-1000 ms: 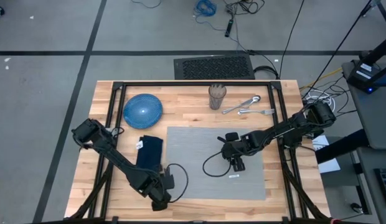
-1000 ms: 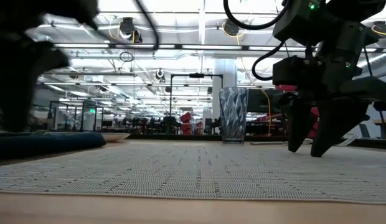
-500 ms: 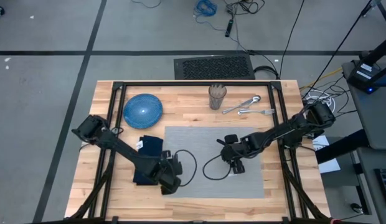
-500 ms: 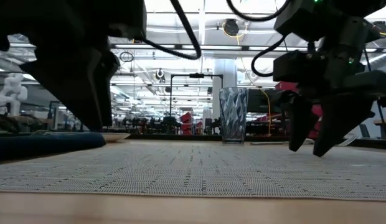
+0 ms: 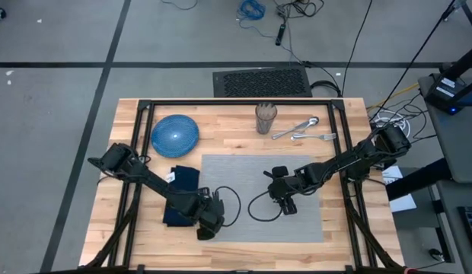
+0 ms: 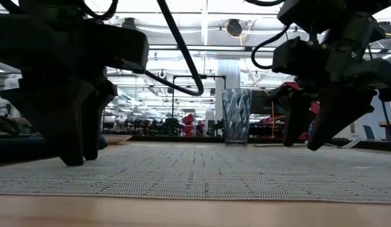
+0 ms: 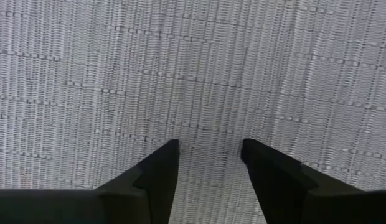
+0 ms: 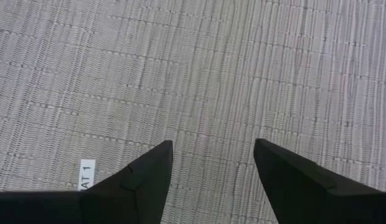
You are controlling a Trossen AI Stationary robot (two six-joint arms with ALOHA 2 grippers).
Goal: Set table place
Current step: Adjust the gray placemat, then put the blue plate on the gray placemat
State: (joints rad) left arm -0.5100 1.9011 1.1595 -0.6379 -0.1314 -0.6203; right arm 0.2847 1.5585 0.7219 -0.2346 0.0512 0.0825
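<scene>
- Two grippers hang low over the grey placemat [image 5: 263,198], which lies flat on the wooden surface [image 5: 350,236], toward its near side.
- The left gripper [image 5: 208,224] is at the placemat's near left corner — fingers [image 7: 157,171] parted, nothing between them, weave showing in the gap.
- The right gripper [image 5: 288,204] is over the placemat's middle, spread wide and empty, just beside a small white label [image 8: 86,174].
- A navy napkin [image 5: 183,186] lies just left of the placemat, a blue plate [image 5: 174,135] beyond it.
- A glass [image 5: 266,118] and cutlery [image 5: 303,129] sit along the far side — well apart from both grippers.
</scene>
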